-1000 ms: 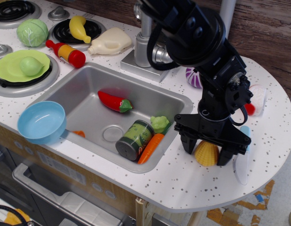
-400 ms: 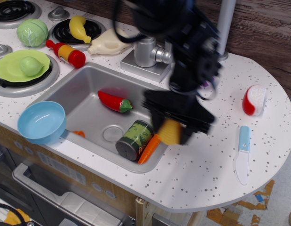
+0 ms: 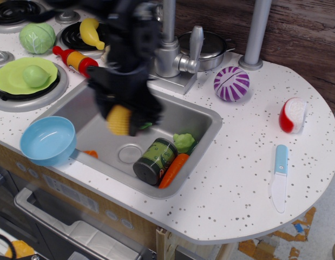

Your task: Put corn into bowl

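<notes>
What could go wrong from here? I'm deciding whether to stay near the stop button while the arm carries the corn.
The gripper holds the corn above the sink, short of the bowl. The image is motion-blurred, so a slip here would likely drop it in the sink left of the can and carrot. The bowl also overhangs the sink's corner and could be nudged on arrival.

A yellow corn (image 3: 119,119), ribbed, is seen beside a light-blue bowl (image 3: 47,140). A purple ball (image 3: 231,84) is striped white; the white table (image 3: 237,189) is speckled dark.
</notes>
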Motion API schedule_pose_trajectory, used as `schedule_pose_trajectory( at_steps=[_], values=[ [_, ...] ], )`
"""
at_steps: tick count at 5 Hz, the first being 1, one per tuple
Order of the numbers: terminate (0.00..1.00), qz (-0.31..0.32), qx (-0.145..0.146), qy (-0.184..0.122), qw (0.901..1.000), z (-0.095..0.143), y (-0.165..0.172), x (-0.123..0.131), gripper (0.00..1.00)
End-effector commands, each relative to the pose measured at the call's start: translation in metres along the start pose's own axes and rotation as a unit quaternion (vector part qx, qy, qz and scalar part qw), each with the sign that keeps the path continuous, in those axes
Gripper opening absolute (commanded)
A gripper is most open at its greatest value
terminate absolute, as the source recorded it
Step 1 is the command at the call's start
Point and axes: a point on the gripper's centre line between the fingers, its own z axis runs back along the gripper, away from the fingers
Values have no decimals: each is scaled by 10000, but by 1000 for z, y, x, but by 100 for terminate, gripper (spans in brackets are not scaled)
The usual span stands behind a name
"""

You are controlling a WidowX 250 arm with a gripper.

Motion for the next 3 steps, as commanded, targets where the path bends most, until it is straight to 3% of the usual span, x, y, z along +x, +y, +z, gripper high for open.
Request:
schedule_pose_trajectory(
  at_steps=[1, 3],
  values=[
    [0, 11, 110, -344, 9993, -11, 53, -18, 0],
    [0, -57, 87, -479, 9988, -30, 85, -27, 0]
  ],
)
